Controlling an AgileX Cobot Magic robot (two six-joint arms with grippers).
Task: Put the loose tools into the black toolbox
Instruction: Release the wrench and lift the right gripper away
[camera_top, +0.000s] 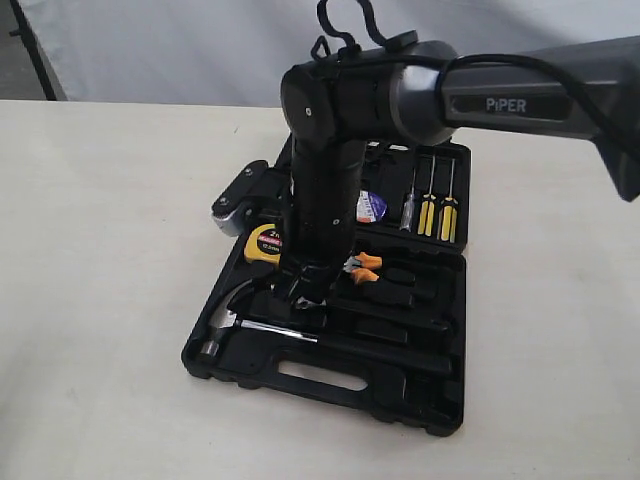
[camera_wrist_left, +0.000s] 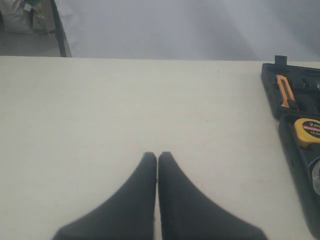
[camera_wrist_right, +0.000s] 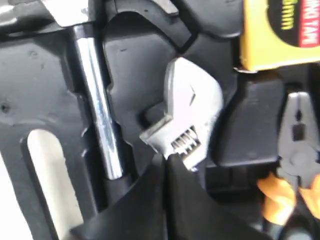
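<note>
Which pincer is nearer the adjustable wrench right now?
Right. The right pincer sits right at the head of the adjustable wrench, inside the black toolbox; the left pincer hangs over bare table beside the toolbox, wrench outside its view.

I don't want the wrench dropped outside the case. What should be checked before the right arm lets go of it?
1. Wrench held by right gripper: ok, shut at its neck.
2. Wrench above the toolbox: ok, between hammer and pliers.
3. Wrench lined up with its recess: cannot tell.
4. Hammer stowed: ok, lying in the half with the handle slot.
5. Tape roll stowed: ok, in the other half.
6. Left gripper out of the way: ok, shut over the table.
</note>
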